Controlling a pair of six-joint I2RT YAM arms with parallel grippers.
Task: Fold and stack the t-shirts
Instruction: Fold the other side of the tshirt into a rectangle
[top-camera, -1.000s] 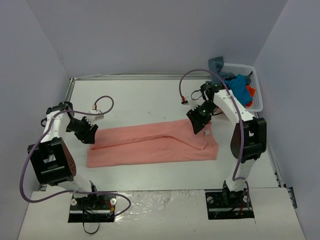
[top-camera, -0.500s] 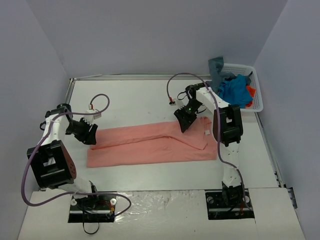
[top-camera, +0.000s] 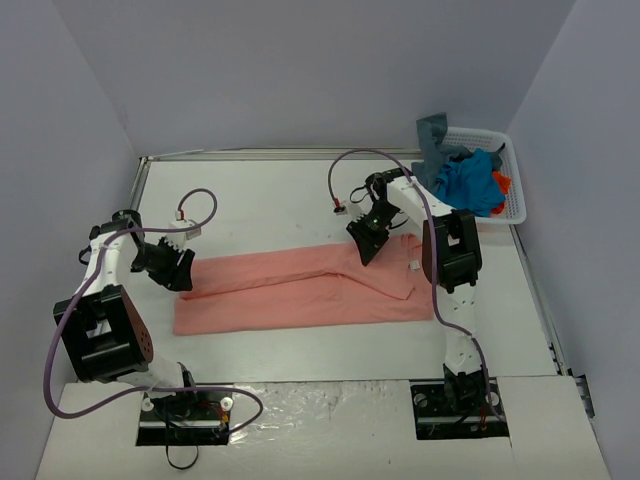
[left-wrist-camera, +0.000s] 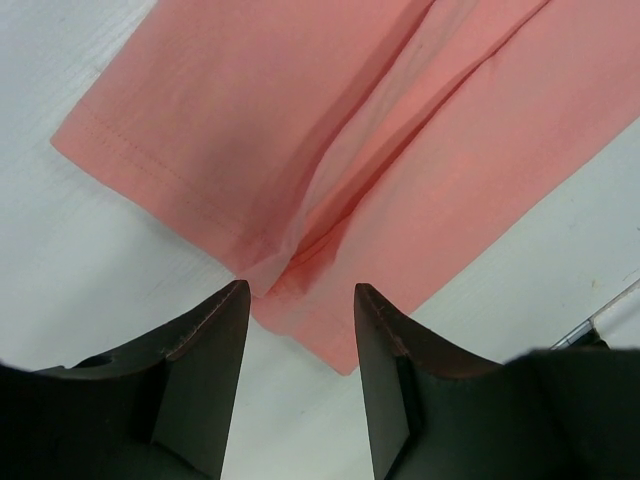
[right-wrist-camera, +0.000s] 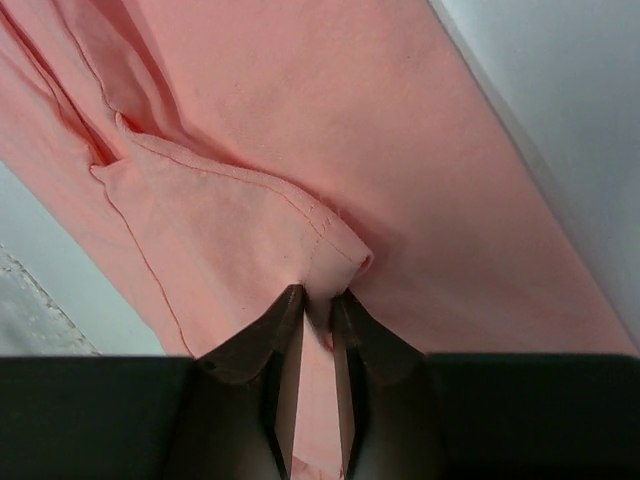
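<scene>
A salmon-pink t-shirt (top-camera: 300, 290) lies folded into a long band across the middle of the table. My right gripper (top-camera: 363, 243) is shut on a hemmed fold of its upper right part (right-wrist-camera: 318, 300) and pinches the cloth between its fingers. My left gripper (top-camera: 180, 275) is open and empty, just over the shirt's left end, with the shirt's corner (left-wrist-camera: 300, 270) between and beyond its fingertips. More t-shirts, bright blue (top-camera: 468, 182), slate grey-blue (top-camera: 432, 130) and orange-red (top-camera: 502, 183), are heaped in the basket.
A white lattice basket (top-camera: 510, 170) stands at the back right against the wall. Purple cables loop from both arms over the table. Grey walls close in the left, back and right sides.
My right gripper has moved leftward and down to the shirt and closed on the fold. My left gripper has stayed at the shirt's left end.
</scene>
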